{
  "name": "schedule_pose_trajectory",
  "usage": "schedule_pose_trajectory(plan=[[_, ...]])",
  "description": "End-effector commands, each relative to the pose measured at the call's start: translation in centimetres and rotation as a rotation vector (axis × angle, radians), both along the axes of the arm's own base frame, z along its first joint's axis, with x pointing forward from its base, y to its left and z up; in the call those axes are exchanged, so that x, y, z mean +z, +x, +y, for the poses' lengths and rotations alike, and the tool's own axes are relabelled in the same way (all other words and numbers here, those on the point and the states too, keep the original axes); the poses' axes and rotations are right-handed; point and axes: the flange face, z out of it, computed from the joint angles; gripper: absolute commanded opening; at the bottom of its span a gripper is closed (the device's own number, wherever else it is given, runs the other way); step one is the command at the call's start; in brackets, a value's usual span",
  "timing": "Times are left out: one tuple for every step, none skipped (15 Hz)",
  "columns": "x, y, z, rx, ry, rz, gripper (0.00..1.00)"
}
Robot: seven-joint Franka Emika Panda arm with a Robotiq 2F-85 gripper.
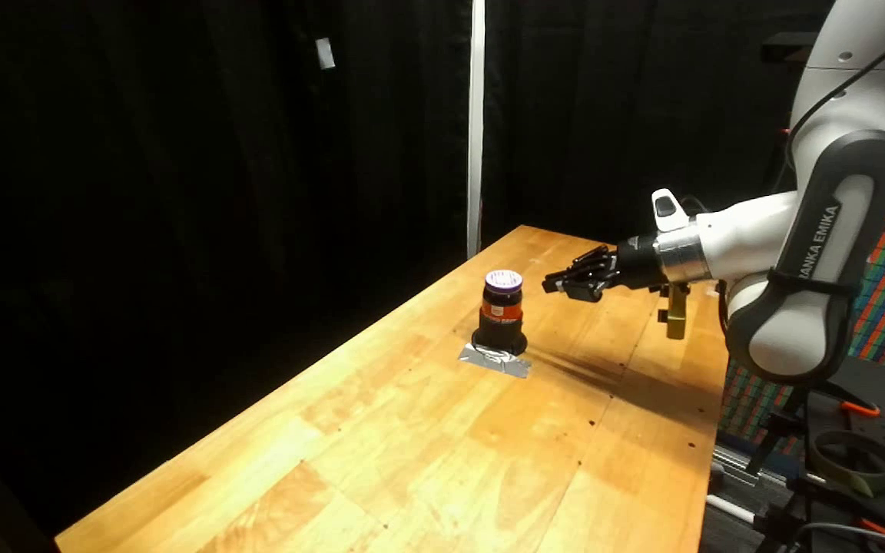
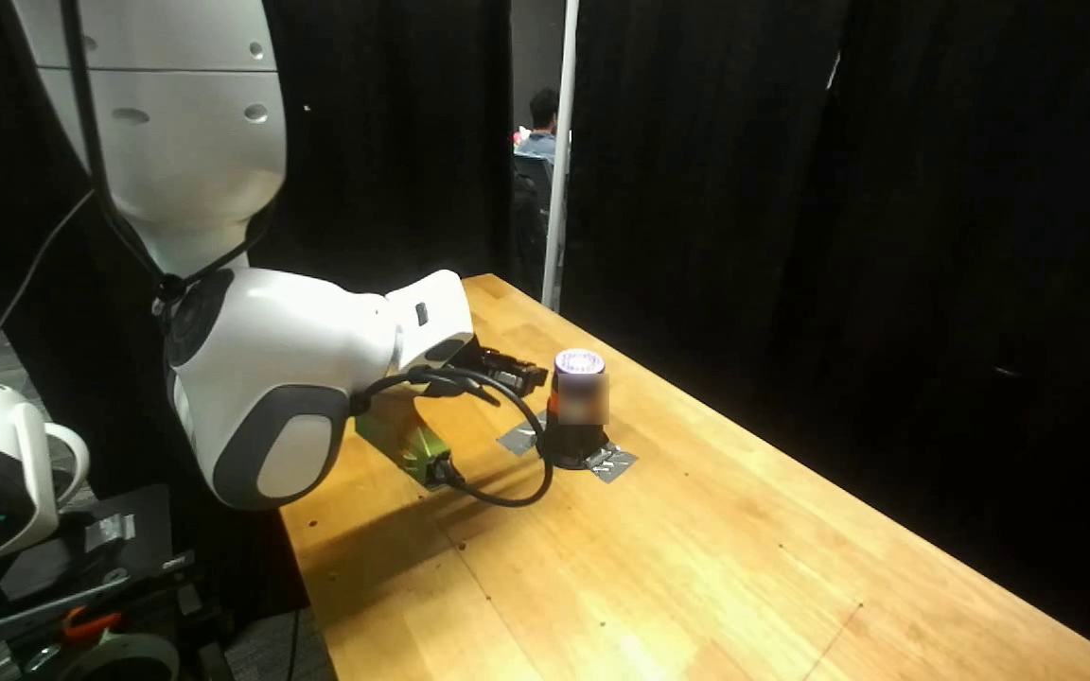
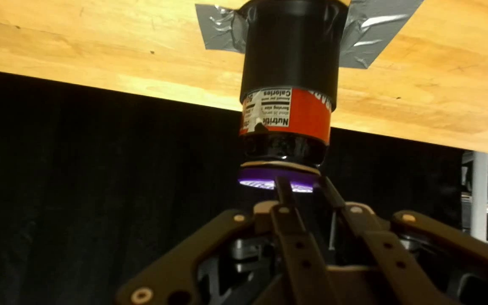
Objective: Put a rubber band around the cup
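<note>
The cup is a dark upright jar with an orange-red label, a purple-and-white lid and a black lower part. It stands on the table in both exterior views [image 1: 501,313] [image 2: 573,443] and appears upside down in the wrist view [image 3: 289,55]. A thin tan line [image 3: 281,164] runs round the lid's edge; I cannot tell whether it is a rubber band or the lid's lit rim. I make out no loose rubber band. My gripper [image 1: 567,289] is beside the cup near lid height, apart from it, with its fingers [image 3: 305,187] partly open and nothing visible between them.
Grey tape [image 1: 495,361] holds the cup's base to the wooden table [image 1: 442,453]. A cable [image 2: 545,478] loops from the wrist near the cup in an exterior view. Black curtains [image 1: 181,192] stand behind the table's far edge. A side cart holds a tape roll [image 1: 856,461].
</note>
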Motion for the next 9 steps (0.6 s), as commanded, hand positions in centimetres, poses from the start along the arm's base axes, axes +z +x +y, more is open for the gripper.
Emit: schedule_pose_trajectory(plan=[[2.2,-0.7,-0.7,-0.035,-0.041,0.008,0.19],[3.3,-0.7,-1.1,-0.037,-0.076,0.062,0.2],[3.9,-1.4,-1.6,-0.037,-0.123,0.127,0.18],[4.3,-1.5,-2.1,-0.058,-0.143,0.171,0.44],[4.8,-1.7,-2.5,-0.062,-0.173,0.216,0.44],[5.1,-1.8,-3.0,-0.071,-0.193,0.268,0.5],[5.6,-1.9,-3.5,-0.071,-0.213,0.319,0.56],[6.0,-1.9,-4.0,-0.077,-0.226,0.371,0.63],[6.2,-1.7,-5.1,-0.077,-0.23,0.426,0.72]])
